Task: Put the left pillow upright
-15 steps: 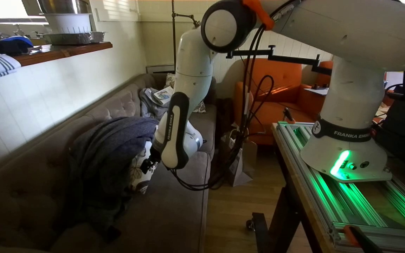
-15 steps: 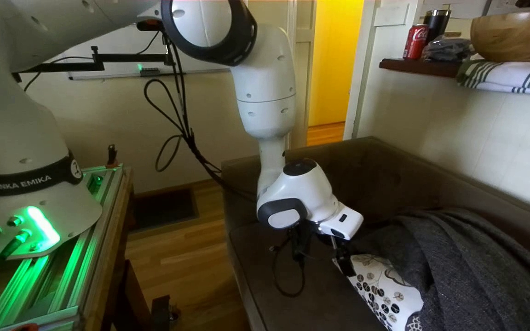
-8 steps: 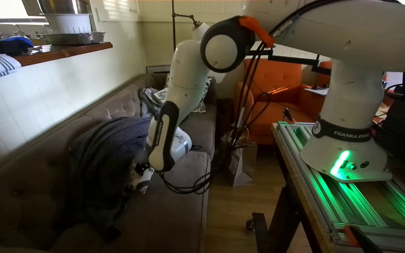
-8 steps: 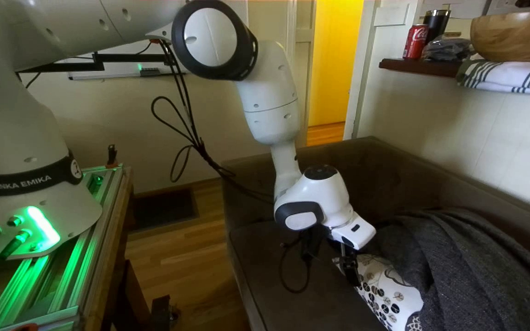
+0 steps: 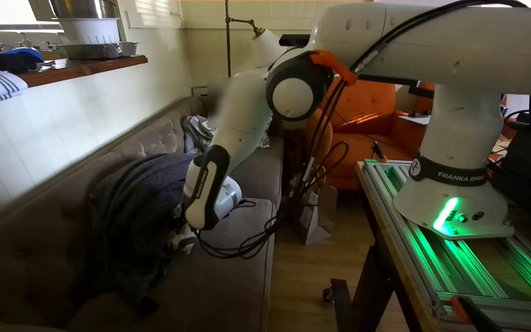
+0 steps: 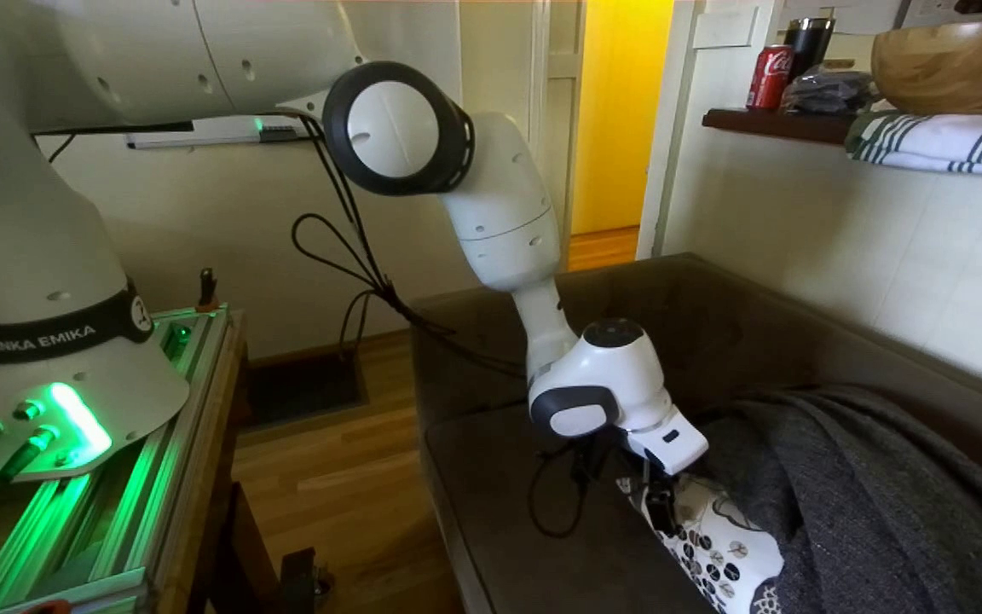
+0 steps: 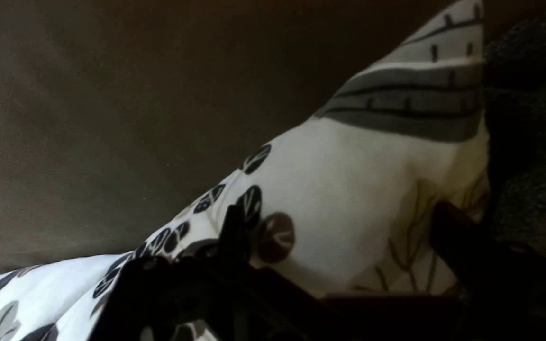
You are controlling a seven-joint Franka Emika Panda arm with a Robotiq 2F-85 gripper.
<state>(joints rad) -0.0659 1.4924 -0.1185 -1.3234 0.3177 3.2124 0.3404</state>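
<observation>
One claw, two fingers spread wide at one patterned pillow; one dark blanket against it; one couch.

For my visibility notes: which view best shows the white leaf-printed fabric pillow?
Wrist view: the pillow looms largest, its pattern plain. In an exterior view, the black gripper hides part; in an exterior view, only scraps show beside the white arm.
</observation>
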